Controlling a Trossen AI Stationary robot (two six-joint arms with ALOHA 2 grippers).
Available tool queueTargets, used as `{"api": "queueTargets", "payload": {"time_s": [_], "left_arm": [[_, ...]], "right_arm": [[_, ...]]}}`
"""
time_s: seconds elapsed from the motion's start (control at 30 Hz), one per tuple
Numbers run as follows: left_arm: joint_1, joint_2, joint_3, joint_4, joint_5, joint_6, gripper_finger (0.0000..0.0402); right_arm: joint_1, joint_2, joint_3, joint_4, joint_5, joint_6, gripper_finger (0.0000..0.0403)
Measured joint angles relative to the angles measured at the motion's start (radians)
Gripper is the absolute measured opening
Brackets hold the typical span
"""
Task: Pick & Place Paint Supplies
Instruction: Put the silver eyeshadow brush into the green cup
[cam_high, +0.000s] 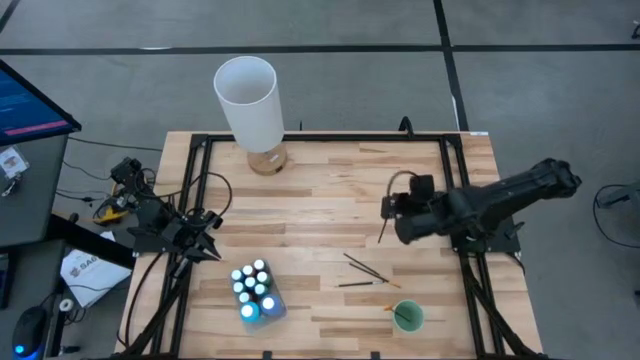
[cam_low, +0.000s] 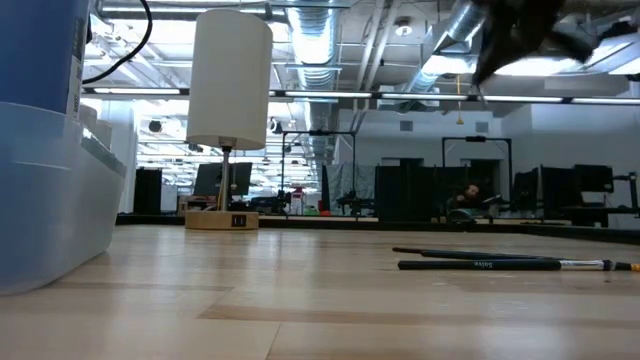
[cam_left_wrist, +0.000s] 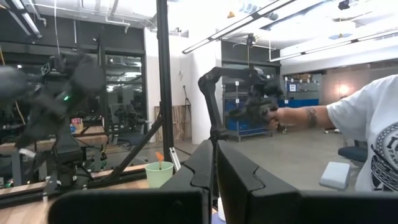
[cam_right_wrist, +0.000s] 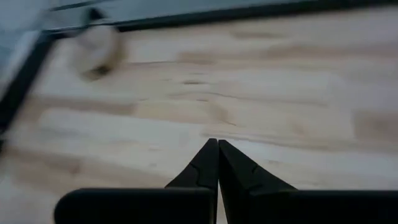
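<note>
The paint bottles, a tight cluster of small white-capped ones, stood in a clear tray near the front edge of the wooden table, left of centre. In the low view we saw that tray as a translucent wall filling the left side, with a blue bottle rising behind it.

At the table's left edge we found the left gripper, just off the corner of the tray and apart from it. Its own wrist view showed the fingers pressed together with nothing between them, pointing level across the table toward the small green cup.

Toward the back, left of centre, stood the tall white cylinder on its wooden base.

Right of the tray, three thin dark brushes lay flat on the wood, well apart from the bottles; in the low view they rested close together. One more brush hung at the front of the right arm, beside the right gripper, which hovered above the table's right half. Its wrist view showed its fingers closed against each other over bare planks.

At the front right stood the green cup, with a thin stick in it.

In the room beyond, a person's arm reached toward another robot arm.
</note>
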Motion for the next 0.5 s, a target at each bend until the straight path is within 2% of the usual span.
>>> {"api": "queueTargets", "payload": {"time_s": [0.23,0.5], "left_arm": [[0.0,0.0,0.0,0.007,0.0,0.0,0.0008],[0.0,0.0,0.0,0.008,0.0,0.0,0.0008]], "right_arm": [[0.178,0.0,0.124,-0.02,0.147,-0.224,0.0],[0.433,0.004,0.158,-0.001,0.249,-0.289,0.0]]}}
